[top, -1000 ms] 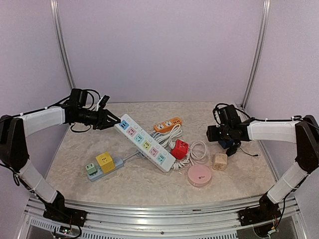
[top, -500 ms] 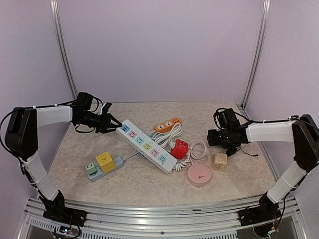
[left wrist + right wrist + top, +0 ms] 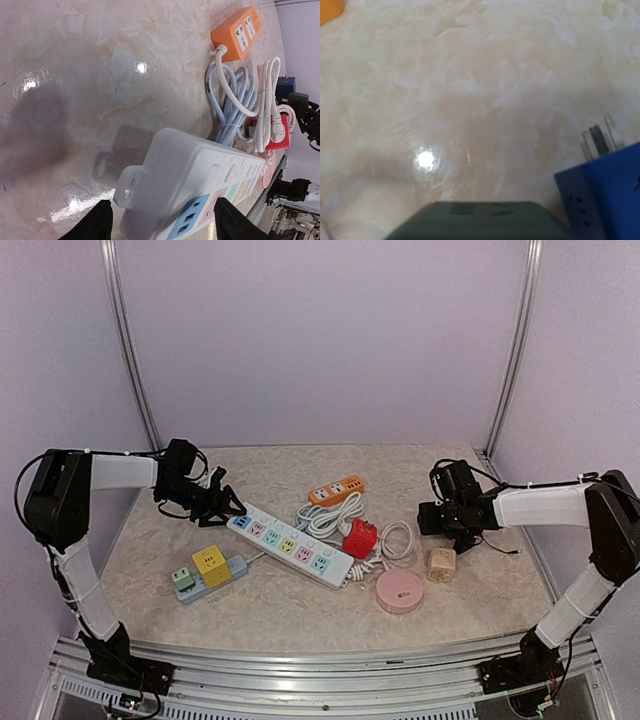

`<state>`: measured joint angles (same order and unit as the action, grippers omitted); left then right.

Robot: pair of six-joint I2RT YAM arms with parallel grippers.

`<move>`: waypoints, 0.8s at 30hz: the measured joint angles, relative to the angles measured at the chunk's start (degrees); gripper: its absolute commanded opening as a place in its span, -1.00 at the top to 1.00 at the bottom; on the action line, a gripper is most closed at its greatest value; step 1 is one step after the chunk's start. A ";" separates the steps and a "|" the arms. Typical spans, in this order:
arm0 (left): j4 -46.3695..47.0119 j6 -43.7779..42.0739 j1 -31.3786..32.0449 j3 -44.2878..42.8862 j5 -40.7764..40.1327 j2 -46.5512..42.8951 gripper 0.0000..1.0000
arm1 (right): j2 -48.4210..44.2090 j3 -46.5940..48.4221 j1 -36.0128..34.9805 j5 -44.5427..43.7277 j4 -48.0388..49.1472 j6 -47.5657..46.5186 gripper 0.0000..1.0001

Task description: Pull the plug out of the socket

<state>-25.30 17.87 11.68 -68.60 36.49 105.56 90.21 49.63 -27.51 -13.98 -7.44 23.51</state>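
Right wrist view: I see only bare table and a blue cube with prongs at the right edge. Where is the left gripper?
Observer: The left gripper straddles the end of the white strip, jaws open.
Operator: Is anything plugged into that strip?
Observer: No, its sockets look empty from the top view.
Operator: Which plugs are seated, then?
Observer: A yellow cube and a green cube sit on top of the grey strip, front left.

High rear view, two close low wrist views; table (image 3: pixel 280 612) shared
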 measured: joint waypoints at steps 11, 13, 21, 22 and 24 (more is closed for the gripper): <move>-0.52 -0.50 0.02 -0.09 -5.70 -0.83 -0.97 | 0.00 -0.02 0.00 -0.59 0.02 -0.09 -0.84; -0.48 -0.46 0.00 -0.04 -6.95 -1.92 -0.97 | 0.00 -0.02 0.00 -0.68 0.02 -0.26 -0.86; 2.14 0.33 -0.81 3.43 -11.91 -12.74 -0.98 | -4.15 -0.28 -0.02 -0.24 -0.07 -2.95 -0.86; 2.19 0.61 -0.90 3.82 -12.33 -14.53 -0.98 | -5.53 -0.28 -0.11 -0.09 -0.07 -3.45 -0.86; 2.43 1.49 -0.98 4.42 -12.96 -17.66 -0.97 | -8.20 -0.28 -0.63 0.22 -0.07 -4.70 -0.87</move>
<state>-22.87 19.35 10.70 -64.18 23.53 87.90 82.02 49.34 -28.14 -13.76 -7.51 18.81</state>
